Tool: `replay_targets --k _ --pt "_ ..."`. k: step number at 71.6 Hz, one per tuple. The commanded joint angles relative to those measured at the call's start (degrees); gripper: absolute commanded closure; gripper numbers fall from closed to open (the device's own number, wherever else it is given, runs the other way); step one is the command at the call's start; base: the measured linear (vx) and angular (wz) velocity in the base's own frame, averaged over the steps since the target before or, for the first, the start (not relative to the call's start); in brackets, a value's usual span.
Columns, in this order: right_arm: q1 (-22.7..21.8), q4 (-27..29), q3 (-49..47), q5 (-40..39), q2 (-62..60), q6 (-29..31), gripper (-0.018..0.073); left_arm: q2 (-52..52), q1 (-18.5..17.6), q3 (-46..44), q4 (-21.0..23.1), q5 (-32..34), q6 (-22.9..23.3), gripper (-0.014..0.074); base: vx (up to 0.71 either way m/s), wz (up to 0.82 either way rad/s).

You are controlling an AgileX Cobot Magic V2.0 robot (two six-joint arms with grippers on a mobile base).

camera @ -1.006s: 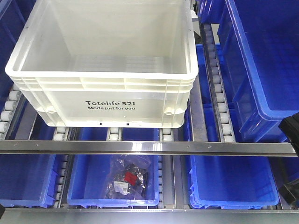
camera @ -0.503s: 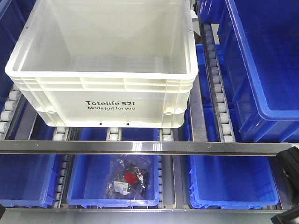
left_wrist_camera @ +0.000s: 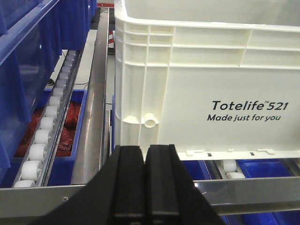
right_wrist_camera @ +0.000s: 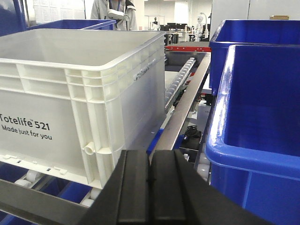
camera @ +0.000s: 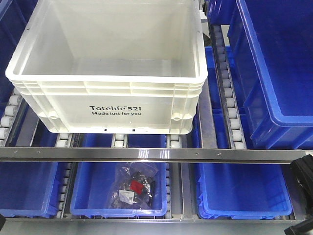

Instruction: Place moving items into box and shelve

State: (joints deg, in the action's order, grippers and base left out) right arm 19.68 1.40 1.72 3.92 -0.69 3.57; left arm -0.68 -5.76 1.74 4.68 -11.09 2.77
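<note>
The box [camera: 112, 105] is a large white crate printed "Totelife 521", standing on the roller rails of the upper shelf level, with nothing showing inside it. In the left wrist view my left gripper [left_wrist_camera: 144, 149] is shut with nothing in it, just below the box [left_wrist_camera: 211, 84] near its front left corner. My right gripper [right_wrist_camera: 151, 153] is also shut and empty, by the box [right_wrist_camera: 47, 98] at its front right corner, between it and a blue bin [right_wrist_camera: 253, 131]. A black part of the right arm [camera: 304, 172] shows at the right edge of the front view.
A steel crossbar [camera: 146, 154] runs in front of the box. Below it stand blue bins; the middle one [camera: 93, 196] holds a clear bag of dark parts [camera: 133, 188]. Large blue bins [camera: 274, 73] sit to the right. Roller rails [left_wrist_camera: 44, 136] flank the box. A person [right_wrist_camera: 112, 11] stands far back.
The black part of the right arm at the right edge of the front view has dropped from mid-height to lower down. The box and bins have not moved.
</note>
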Motion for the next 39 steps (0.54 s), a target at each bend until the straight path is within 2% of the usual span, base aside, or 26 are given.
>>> replay_targets --k 1,39 --pt "0.0 -0.6 0.3 -4.5 -0.4 0.0 0.0574 -1.0 -0.3 0.8 0.6 4.6 0.6 0.0624 0.0 0.0" --pt "0.0 -0.6 0.3 -4.3 -0.4 0.0 0.0574 -1.0 -0.3 0.8 0.6 4.6 0.6 0.0624 0.0 0.0"
